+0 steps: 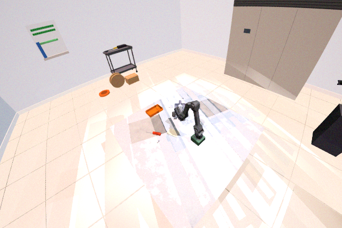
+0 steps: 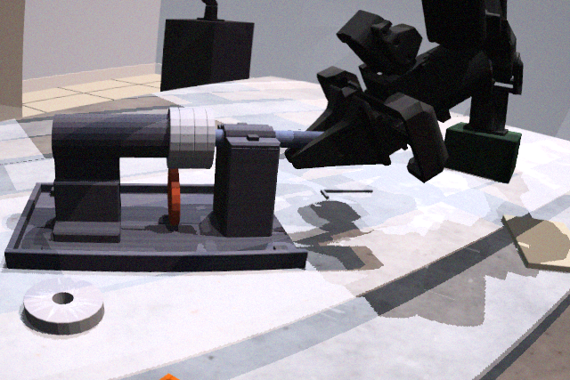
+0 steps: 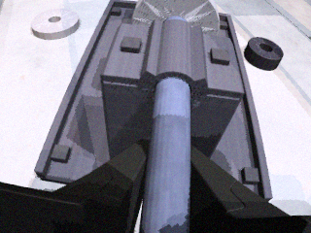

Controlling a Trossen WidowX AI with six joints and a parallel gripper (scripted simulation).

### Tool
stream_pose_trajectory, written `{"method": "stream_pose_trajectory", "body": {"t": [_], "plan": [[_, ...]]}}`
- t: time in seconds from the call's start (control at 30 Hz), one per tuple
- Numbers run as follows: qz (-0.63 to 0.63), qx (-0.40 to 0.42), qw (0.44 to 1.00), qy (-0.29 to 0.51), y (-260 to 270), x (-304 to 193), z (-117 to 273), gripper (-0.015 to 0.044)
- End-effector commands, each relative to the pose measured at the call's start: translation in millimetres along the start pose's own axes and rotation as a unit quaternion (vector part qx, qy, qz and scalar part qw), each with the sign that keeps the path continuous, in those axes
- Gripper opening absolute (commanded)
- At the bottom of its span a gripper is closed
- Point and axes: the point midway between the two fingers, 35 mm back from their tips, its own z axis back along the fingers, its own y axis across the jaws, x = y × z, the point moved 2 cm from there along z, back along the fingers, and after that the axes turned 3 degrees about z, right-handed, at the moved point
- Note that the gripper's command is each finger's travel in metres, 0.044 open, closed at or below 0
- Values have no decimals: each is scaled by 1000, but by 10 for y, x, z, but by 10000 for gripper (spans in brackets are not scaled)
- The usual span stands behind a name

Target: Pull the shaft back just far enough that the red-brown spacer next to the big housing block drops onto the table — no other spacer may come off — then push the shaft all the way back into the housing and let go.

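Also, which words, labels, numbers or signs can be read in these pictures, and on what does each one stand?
No text can be read anywhere.
Wall poster: green bars and a blue strip, no legible letters.
Cabinet: a small dark plate, blank at this size.
Housing block, shaft, spacers: no markings.

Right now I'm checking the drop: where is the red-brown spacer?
In the exterior view, the red-brown ring spacer stands on edge on the dark base tray, under the pale grey spacers, between both blocks.
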Motion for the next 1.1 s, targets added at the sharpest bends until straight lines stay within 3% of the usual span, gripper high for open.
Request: {"method": "stream_pose_trajectory", "body": {"t": [0.0,1.07], "plan": [[-1,-1,1000,-3,4,37,-25,0],[-1,-1,1000,-3,0,90,-111,0]]}}
